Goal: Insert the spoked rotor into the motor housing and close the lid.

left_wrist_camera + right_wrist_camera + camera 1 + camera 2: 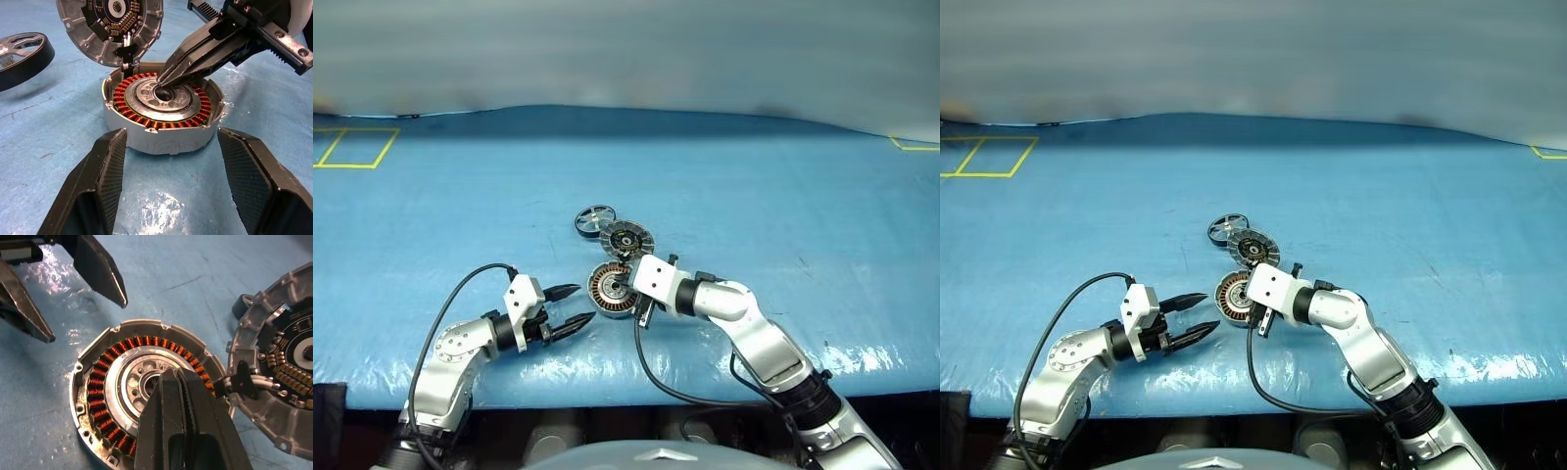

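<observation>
The motor housing (610, 290) sat near the front edge of the blue table (783, 196), lid (626, 239) propped open behind it, spoked rotor (594, 219) just beyond, wide bare surface around. The right gripper (164, 83), jaws closed and empty, pointed down at the housing's hub. The left gripper (579, 305) hung beside the housing, jaws open.

A blue, slightly wrinkled sheet (754, 186) covers the work surface across the middle of the frame, glossy with white glare along its near edge at lower left and lower right. Yellow tape lines (352, 147) mark rectangles at upper left, and another tape corner (911, 145) sits at upper right. Behind, a pale grey wall (626, 49) spans the top.
</observation>
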Controlling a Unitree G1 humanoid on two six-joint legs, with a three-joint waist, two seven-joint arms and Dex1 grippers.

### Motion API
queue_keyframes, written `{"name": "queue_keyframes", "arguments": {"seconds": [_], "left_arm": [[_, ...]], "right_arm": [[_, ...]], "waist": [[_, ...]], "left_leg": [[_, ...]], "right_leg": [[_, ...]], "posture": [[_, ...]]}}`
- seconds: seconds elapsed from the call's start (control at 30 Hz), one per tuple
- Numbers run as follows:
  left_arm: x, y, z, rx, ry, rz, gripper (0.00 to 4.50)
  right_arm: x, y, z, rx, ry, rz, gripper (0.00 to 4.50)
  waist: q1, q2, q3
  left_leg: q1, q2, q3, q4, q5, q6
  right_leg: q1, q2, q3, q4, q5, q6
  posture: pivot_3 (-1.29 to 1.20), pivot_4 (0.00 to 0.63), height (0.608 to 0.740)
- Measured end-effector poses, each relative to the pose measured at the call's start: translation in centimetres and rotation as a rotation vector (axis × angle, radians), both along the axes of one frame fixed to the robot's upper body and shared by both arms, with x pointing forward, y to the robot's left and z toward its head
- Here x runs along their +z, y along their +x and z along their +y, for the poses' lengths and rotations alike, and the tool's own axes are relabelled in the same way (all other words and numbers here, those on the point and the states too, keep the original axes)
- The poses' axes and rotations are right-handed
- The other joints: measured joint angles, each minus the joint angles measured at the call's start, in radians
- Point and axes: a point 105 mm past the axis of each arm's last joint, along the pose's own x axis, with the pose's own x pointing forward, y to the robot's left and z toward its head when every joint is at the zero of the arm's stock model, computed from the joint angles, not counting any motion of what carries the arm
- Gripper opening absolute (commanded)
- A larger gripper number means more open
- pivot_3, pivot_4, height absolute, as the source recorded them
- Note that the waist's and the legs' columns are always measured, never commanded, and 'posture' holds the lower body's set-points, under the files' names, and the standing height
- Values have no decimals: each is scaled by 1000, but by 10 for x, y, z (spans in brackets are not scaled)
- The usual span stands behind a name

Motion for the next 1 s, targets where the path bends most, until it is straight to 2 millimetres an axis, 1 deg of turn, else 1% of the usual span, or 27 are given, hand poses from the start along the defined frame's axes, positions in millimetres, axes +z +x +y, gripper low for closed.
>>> {"name": "queue_keyframes", "arguments": {"seconds": [0.2, 0.33, 0.47, 0.77, 0.93, 1.0], "left_arm": [[-1, -1, 0, 2, 0, 3, 3136], [-1, 0, 1, 7, 0, 3, 3136], [-1, 0, 1, 13, 2, 3, 3136], [-2, 0, 2, 25, 3, 3, 3136], [-2, 0, 3, 28, 2, 1, 3136], [-1, 1, 5, 38, 2, -2, 3136]], "right_arm": [[2, 2, 4, -2, 26, 5, 40], [-10, 6, 2, -23, 16, 46, 40], [-15, 8, 2, -29, 14, 59, 40], [-17, 7, 2, -13, -12, 36, 40], [-16, 5, 2, -26, 55, 72, 40], [-12, 2, 5, -17, 103, 87, 40]], "waist": [[0, 0, 0], [0, 0, 0], [0, 0, 0], [0, 0, 0], [0, 0, 0], [0, 0, 1]], "left_leg": [[0, 0, 0, 0, 0, 0], [0, 0, 0, 0, 0, 0], [0, 0, 0, -1, 0, 0], [0, 0, 0, 0, 0, 0], [0, 0, 0, 0, 0, 0], [0, 0, 0, -1, 0, 0]], "right_leg": [[0, 0, 0, 0, 0, 0], [0, 0, 0, 0, 0, 0], [0, 0, 0, 0, 0, 0], [0, 0, 0, 0, 0, 0], [0, 0, 0, 0, 0, 0], [0, 0, 0, 0, 0, 0]], "posture": [[0, 150, 740], [0, 150, 740], [0, 150, 740], [0, 150, 740], [0, 150, 740], [0, 150, 740]]}}
